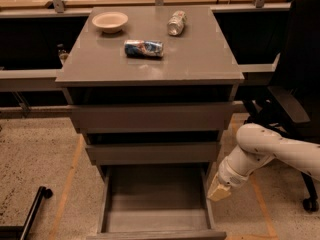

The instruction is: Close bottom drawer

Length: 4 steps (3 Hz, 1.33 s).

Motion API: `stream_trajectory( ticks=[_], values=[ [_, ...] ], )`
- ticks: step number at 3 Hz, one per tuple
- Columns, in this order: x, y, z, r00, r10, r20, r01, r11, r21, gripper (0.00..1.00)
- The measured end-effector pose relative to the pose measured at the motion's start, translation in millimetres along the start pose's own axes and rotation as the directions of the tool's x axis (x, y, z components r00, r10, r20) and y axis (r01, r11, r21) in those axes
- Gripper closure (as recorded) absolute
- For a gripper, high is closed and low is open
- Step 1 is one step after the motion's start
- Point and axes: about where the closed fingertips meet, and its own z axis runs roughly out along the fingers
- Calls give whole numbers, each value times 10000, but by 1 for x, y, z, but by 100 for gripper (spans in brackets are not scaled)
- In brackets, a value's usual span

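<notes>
Three grey drawers in the cabinet (pixel 150 59); the bottom drawer (pixel 156 204) at the cabinet's foot is pulled far out, its front panel at the lower frame edge; the gripper (pixel 219 190) hangs by the cabinet's lower right corner, just right of the drawer's side wall; how wide it stands cannot be told; it grips nothing; step in hand looks like the approach; next move calls for getting in front of the panel and pushing it toward the cabinet.

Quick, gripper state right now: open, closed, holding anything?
Gripper: cannot be told; it sits low, beside the right wall of the open bottom drawer.
</notes>
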Motion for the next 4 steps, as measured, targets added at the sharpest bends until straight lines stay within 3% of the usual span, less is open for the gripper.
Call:
stream_trajectory(
  ticks=[1, 3, 4],
  values=[
    [-8, -8, 29, 9987, -395, 312, 394, 9992, 29, 100],
    [-17, -19, 79, 9903, -1364, 251, 1352, 9898, 442, 100],
    [-17, -20, 81, 9900, -1390, 240, 1378, 9893, 471, 100]
  ],
)
